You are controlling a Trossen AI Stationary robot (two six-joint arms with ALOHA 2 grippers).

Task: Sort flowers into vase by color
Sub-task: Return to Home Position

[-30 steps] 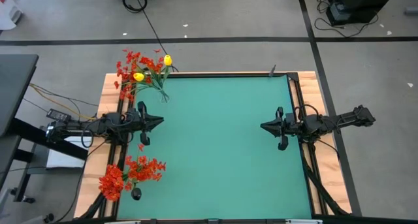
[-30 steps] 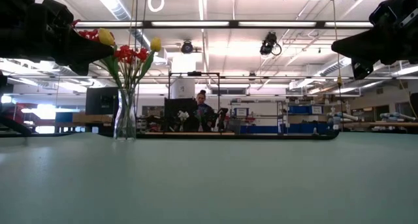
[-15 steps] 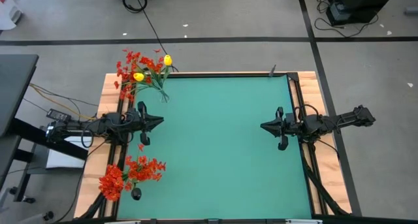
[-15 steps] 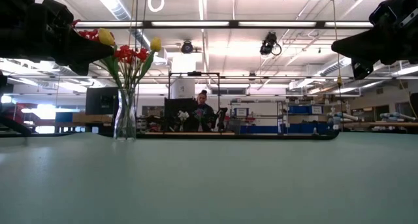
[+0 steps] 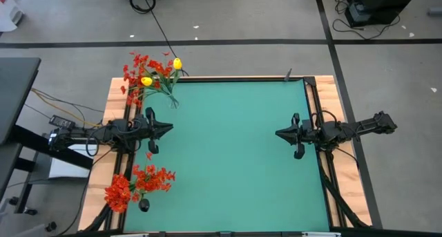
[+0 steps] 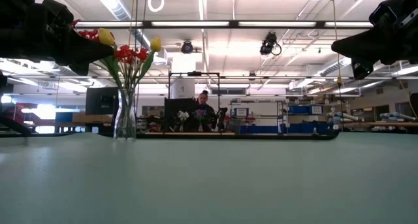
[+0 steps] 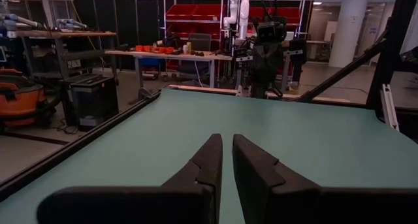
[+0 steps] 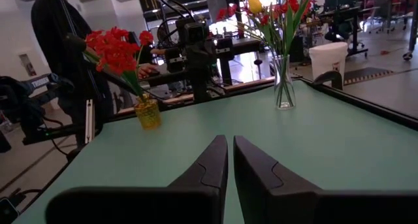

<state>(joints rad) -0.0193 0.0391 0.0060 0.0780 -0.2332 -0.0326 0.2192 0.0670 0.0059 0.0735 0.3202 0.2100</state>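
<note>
Filling yellow vase (image 8: 148, 113), red flowers (image 8: 117, 51); glass vase (image 8: 283, 87), red with yellow buds (image 8: 255, 4)

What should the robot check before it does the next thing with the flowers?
1. Left gripper empty, jaws together: ok.
2. Right gripper empty, jaws together: ok.
3. No loose stems lying on the green table: ok.
4. Yellow vase upright, holding only red flowers: ok.
5. Clear vase upright: ok.
6. Clear vase holds one colour: not ok, yellow buds sit with red blossoms.
</note>
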